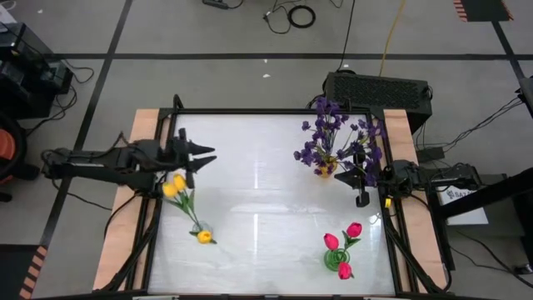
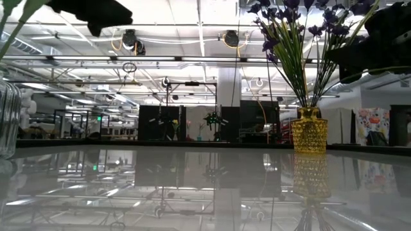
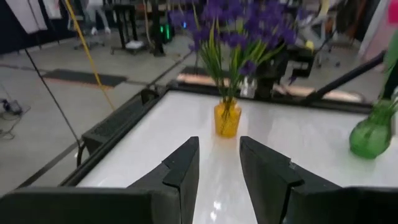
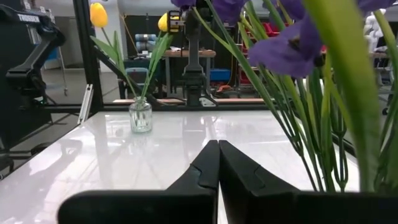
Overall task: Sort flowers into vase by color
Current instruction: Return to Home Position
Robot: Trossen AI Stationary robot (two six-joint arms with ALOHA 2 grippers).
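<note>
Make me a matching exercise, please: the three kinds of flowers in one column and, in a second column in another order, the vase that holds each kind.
Column one:
1 purple flowers
2 yellow tulips
3 pink-red tulips

Column two:
A green vase
B yellow vase
C clear glass vase

Pairs: 1-B; 2-C; 3-A

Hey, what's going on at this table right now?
Nothing is being handled. The purple flowers stand in the yellow vase, the yellow tulips in the clear glass vase, and the pink-red tulips in the green vase. The left gripper hangs open at the table's left edge. The right gripper is shut beside the purple flowers, holding nothing.
</note>
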